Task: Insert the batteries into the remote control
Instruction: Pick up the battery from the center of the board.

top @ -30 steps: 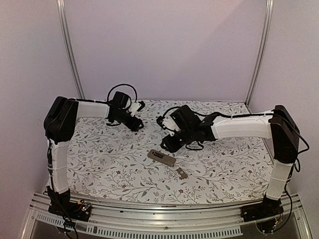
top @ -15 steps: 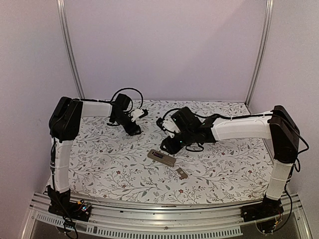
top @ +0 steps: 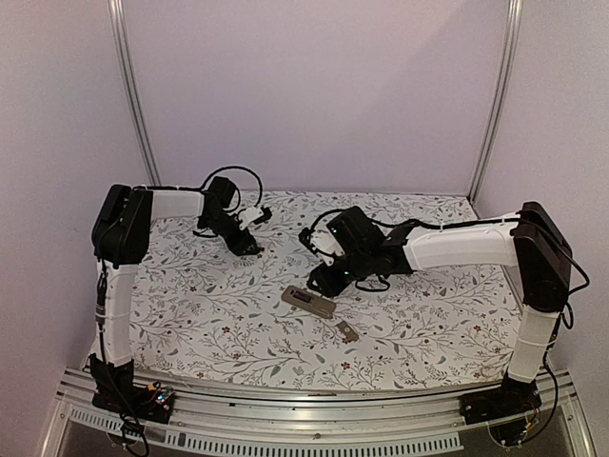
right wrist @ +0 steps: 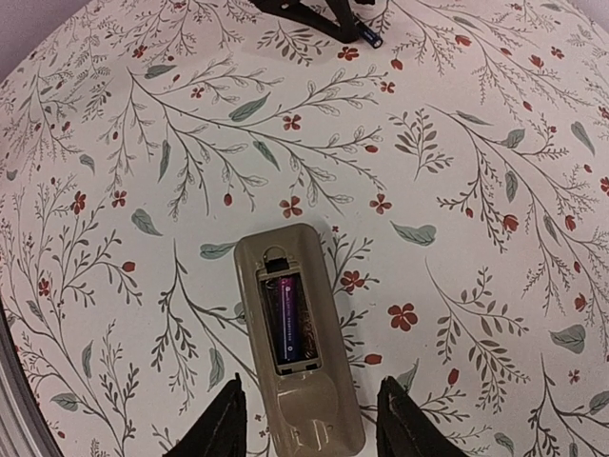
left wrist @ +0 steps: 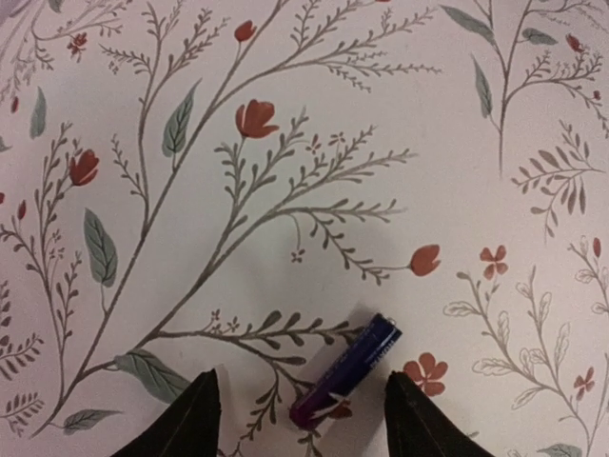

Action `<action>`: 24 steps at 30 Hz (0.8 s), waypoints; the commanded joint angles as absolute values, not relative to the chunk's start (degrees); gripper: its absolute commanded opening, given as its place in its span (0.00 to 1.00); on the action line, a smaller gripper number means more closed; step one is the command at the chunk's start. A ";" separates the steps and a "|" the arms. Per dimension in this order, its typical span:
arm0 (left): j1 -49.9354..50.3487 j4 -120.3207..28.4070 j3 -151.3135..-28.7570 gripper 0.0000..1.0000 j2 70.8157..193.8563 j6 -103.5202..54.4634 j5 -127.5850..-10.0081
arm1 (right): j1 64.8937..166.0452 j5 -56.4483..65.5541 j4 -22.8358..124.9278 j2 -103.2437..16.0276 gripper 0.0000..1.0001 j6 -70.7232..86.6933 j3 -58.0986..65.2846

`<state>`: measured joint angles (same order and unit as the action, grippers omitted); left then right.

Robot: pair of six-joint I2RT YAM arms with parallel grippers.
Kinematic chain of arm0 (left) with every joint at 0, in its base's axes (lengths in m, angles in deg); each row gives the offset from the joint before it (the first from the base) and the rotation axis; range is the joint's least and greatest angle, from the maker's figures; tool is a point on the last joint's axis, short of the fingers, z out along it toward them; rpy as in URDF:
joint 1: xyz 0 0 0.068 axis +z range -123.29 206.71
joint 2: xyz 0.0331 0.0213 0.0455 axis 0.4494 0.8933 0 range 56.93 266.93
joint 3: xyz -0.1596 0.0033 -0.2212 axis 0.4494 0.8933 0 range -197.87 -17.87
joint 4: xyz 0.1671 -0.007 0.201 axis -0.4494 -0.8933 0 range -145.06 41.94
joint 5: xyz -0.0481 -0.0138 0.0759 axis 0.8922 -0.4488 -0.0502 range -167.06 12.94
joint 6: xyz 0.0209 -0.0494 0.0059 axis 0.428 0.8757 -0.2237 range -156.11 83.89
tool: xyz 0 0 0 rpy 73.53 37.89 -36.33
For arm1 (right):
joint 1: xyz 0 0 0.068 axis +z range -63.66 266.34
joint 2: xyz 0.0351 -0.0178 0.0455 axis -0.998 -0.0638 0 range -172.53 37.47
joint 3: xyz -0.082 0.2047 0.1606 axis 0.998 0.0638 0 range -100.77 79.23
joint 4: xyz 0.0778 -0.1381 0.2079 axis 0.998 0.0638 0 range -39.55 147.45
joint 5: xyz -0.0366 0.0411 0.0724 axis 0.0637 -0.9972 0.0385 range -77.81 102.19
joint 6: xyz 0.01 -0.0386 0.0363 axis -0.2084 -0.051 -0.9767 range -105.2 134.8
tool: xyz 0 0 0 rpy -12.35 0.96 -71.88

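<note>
Left wrist, lower centre: likely light, slick, roll-prone battery (left wrist: 344, 373) between released jaws of left gripper (left wrist: 300, 381); pinch mid-body.

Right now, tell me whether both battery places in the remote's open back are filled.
No, the remote lies back up with only one battery in it, and the space beside that battery is bare.

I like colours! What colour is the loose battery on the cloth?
Dark purple battery, clearest in the left wrist view.
</note>
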<state>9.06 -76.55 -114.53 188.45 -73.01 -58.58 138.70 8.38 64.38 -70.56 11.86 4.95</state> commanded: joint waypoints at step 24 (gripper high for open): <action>8.40 -73.08 -107.37 0.00 178.49 -71.20 -43.90 | 133.49 -0.51 59.79 -64.18 0.46 7.27 7.61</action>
<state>9.01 -77.18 -110.83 186.20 -72.88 -49.90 135.82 4.01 63.58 -69.44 9.50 5.58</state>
